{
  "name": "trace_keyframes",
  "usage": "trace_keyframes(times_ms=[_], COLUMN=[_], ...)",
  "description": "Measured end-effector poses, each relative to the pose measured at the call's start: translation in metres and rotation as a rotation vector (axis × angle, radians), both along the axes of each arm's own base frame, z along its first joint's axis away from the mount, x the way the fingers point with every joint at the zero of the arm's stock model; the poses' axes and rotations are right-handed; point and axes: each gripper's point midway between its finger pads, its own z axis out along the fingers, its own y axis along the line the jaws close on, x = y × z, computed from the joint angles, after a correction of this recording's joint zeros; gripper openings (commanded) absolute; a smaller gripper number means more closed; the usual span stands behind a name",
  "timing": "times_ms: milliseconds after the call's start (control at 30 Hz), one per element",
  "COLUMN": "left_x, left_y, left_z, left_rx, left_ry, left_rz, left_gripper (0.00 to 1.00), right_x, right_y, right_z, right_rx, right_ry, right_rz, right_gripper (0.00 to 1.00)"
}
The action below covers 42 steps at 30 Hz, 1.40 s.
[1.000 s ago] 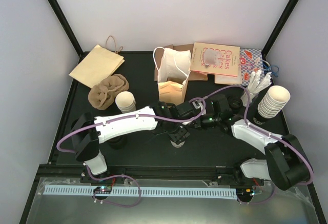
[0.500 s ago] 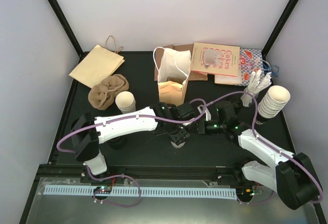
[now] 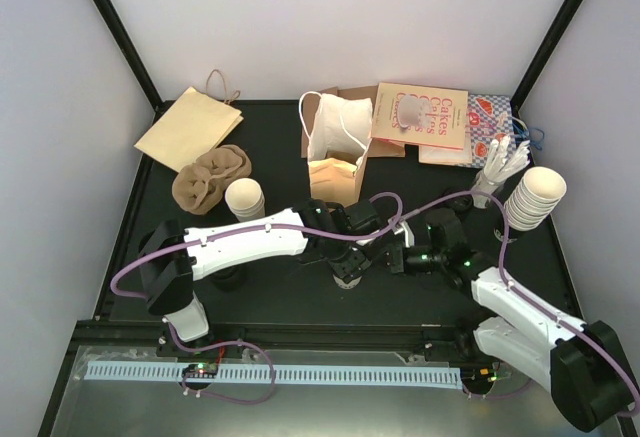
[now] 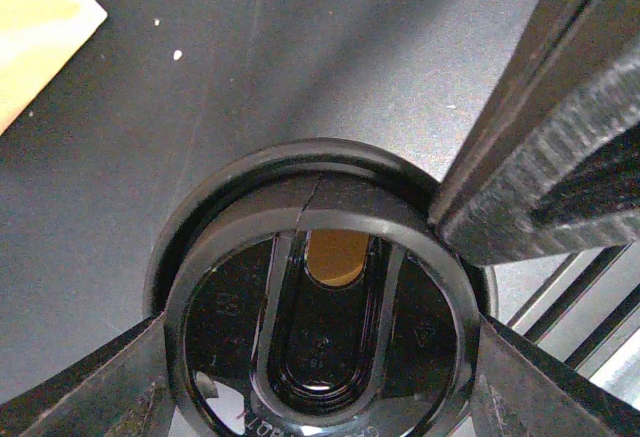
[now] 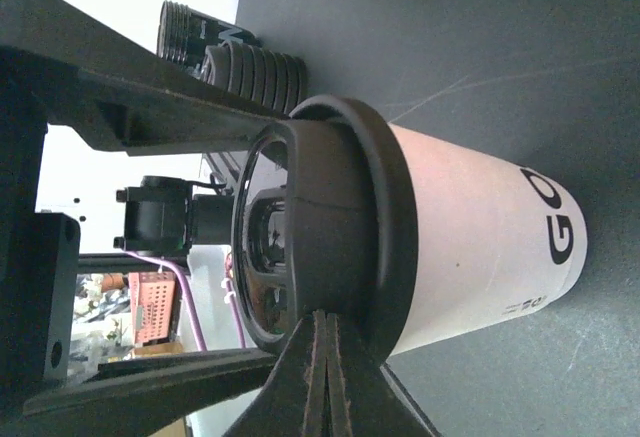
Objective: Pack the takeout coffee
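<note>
The takeout coffee (image 3: pixel 347 271) stands upright on the black table in front of the open bag. It is a white paper cup (image 5: pixel 480 247) printed "GO", with a round black lid (image 5: pixel 330 227) seated on its rim. My left gripper (image 3: pixel 346 263) comes down from above, and its fingers (image 4: pixel 90 397) press both sides of the lid (image 4: pixel 320 327). My right gripper (image 5: pixel 322 322) is shut, its joined tips touching the side of the lid's rim. It reaches in from the right (image 3: pixel 386 257) and shows as a dark block (image 4: pixel 550 137) in the left wrist view.
An open tan bag with a white bag inside (image 3: pixel 335 142) stands just behind the cup. A flat paper bag (image 3: pixel 190 127), a brown pulp tray (image 3: pixel 210 179) and a cup stack (image 3: pixel 245 199) lie left. Another cup stack (image 3: pixel 530 197), white forks (image 3: pixel 505 162) and boxes (image 3: pixel 420 115) sit right.
My right arm has shifted its shut gripper a little nearer and slightly right, close by the lid's side. The left arm and the cup have stayed put.
</note>
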Motion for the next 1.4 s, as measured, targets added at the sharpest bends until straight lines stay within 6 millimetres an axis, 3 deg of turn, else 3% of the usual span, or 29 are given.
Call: trace_keyframes(times_ms=[367, 633, 967, 1100, 1200, 1400], left_x=[0.000, -0.001, 0.001, 0.002, 0.002, 0.002], left_y=[0.001, 0.003, 0.006, 0.005, 0.004, 0.002], left_z=[-0.001, -0.001, -0.001, -0.001, -0.001, 0.001], left_rx=[0.006, 0.013, 0.019, 0.015, 0.011, 0.009], left_ry=[0.002, 0.005, 0.005, 0.002, 0.002, 0.004], left_rz=[0.000, 0.002, 0.015, 0.015, 0.015, 0.019], left_gripper=[0.58, 0.58, 0.58, 0.59, 0.65, 0.91], right_x=[-0.020, -0.020, -0.011, 0.011, 0.019, 0.025], right_y=[0.007, 0.009, 0.008, -0.015, -0.034, -0.043], right_z=[-0.003, -0.003, -0.004, -0.012, -0.022, 0.000], right_rx=[0.013, -0.009, -0.039, -0.120, -0.214, -0.277], right_ry=[0.050, 0.048, 0.077, 0.050, 0.059, -0.040], right_rz=[0.035, 0.015, 0.004, -0.131, -0.197, -0.203], right_gripper=[0.01, 0.01, 0.01, 0.01, 0.06, 0.07])
